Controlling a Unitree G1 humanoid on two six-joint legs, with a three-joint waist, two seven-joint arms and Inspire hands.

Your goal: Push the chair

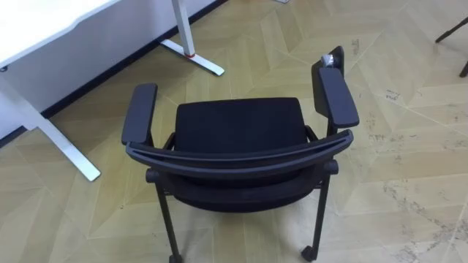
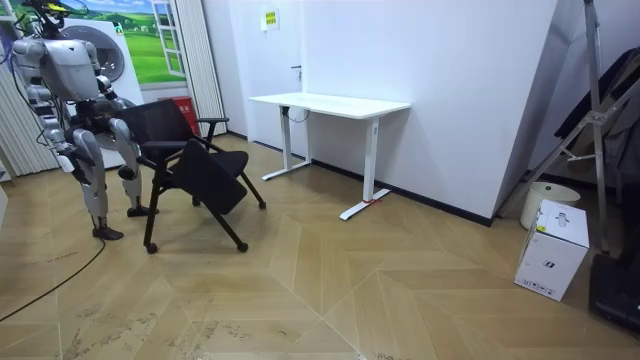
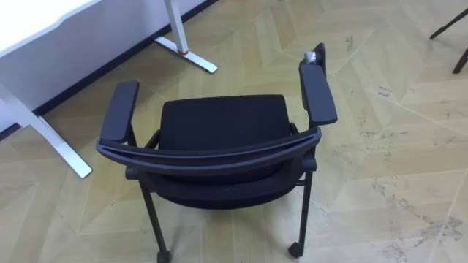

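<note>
Left eye view: the black mesh office chair with padded armrests [image 1: 240, 124] stands directly below, its seat facing away and the curved top rail of the backrest [image 1: 241, 157] nearest. A rear castor [image 1: 308, 253] rests on the wooden parquet floor [image 1: 409, 146], so the chair should roll easily. Being light, it may swivel off line.

Room view: the robot stands behind the chair, well apart from the white metal-legged desk [image 2: 330, 103]. The state of either hand cannot be told.

Right eye view: recommended contact is the stiff top rail, at both ends, not the flexible mesh.

An office-like room: a white desk [image 2: 330, 103] against bare walls [image 2: 450, 80], a black chair [image 1: 238, 128], wood floor [image 2: 400, 290], a cardboard box [image 2: 552, 250].
</note>
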